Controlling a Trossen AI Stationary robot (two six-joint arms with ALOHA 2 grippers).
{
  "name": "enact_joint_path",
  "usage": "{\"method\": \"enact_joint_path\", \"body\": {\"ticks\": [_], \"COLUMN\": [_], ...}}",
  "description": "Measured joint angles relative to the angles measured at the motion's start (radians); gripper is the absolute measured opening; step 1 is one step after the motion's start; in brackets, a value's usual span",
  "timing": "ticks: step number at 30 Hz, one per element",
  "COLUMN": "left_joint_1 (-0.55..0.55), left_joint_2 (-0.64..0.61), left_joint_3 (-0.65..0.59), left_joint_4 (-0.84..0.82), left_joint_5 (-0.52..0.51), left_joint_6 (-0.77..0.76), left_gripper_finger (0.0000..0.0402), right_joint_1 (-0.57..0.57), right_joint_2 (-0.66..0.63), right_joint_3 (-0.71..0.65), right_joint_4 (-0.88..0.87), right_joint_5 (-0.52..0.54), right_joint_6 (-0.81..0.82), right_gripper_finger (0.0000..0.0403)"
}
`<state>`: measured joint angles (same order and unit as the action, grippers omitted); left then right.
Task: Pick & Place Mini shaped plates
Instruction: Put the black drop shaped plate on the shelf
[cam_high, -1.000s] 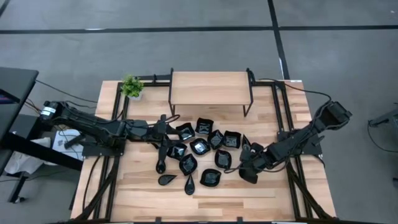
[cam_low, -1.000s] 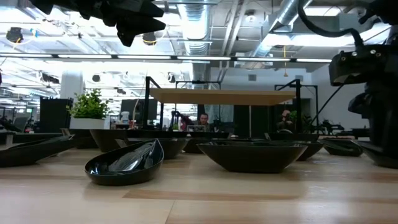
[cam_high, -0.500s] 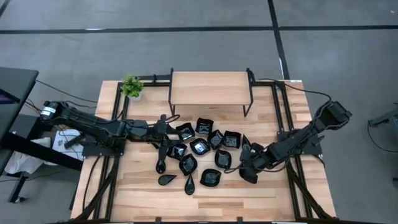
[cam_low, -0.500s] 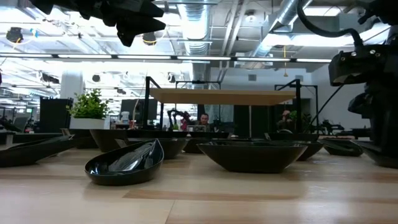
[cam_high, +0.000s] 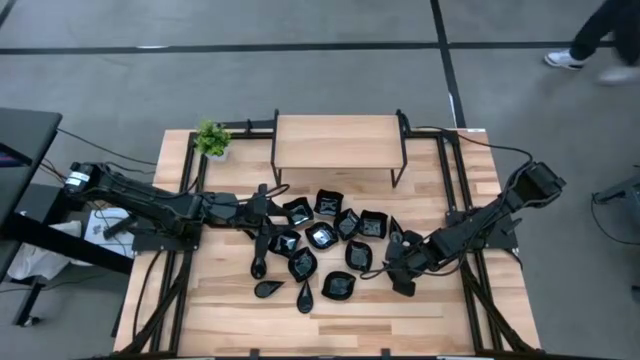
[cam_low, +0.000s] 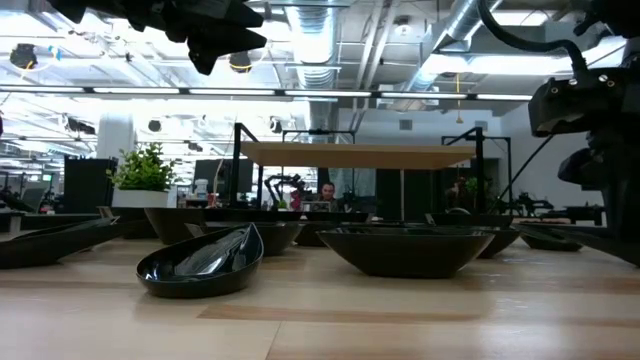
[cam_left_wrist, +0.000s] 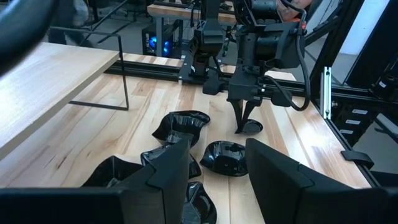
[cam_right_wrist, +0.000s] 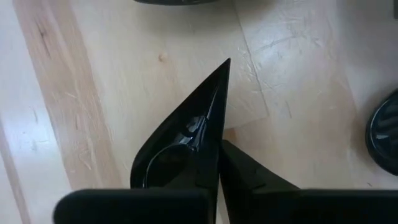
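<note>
1. High view shows the wooden table (cam_high: 330, 310) with a raised wooden shelf (cam_high: 338, 140) at its far edge, probably where the dishes are meant to go; it carries nothing yet.
2. Both arms reach in from the side edges. The left gripper (cam_high: 264, 210) hovers over the left end of the dish cluster with its fingers (cam_left_wrist: 171, 171) well apart and nothing between them, seemingly waiting.
3. The right gripper (cam_high: 398, 275) is low near the right side of the table, its jaws pressed together on the rim of a pointed, leaf-like dish (cam_right_wrist: 186, 140), which tilts up on edge in the pinch; a thin rim is the only part these fingers can catch.
4. The mini shaped plates (cam_high: 322, 237) lie bunched in the table's middle, many touching, so their outlines merge from above and an exact count is hard.
5. A small potted plant (cam_high: 211, 138) stands at the far left corner, clear of the work.
6. Low view cuts off the right gripper, so whether the held dish has left the wood cannot be told.
</note>
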<state>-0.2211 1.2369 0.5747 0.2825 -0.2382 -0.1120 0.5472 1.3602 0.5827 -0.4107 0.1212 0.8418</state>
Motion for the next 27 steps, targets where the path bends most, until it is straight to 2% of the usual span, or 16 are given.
{"method": "enact_joint_path", "body": {"ticks": [8,14,21,27], "left_joint_1": [0.0,0.0,0.0,0.0], "left_joint_2": [0.0,0.0,0.0,0.0], "left_joint_3": [0.0,0.0,0.0,0.0], "left_joint_4": [0.003,0.003,0.007,0.008], "left_joint_5": [0.0,0.0,0.0,0.0], "left_joint_6": [0.001,0.003,0.003,0.003], "left_gripper_finger": [0.0159,0.0159,0.0159,0.0159], "right_joint_1": [0.0,-0.02,-0.092,-0.214], "right_joint_2": [-0.01,-0.063,-0.121,-0.155], "right_joint_3": [0.0,0.039,0.144,0.251], "right_joint_4": [-0.001,-0.044,-0.121,-0.153], "right_joint_5": [-0.017,-0.02,-0.019,0.024], "right_joint_6": [-0.009,-0.065,-0.217,-0.386], "right_gripper_finger": [0.0002,0.0004,0.0001,0.0001]}}
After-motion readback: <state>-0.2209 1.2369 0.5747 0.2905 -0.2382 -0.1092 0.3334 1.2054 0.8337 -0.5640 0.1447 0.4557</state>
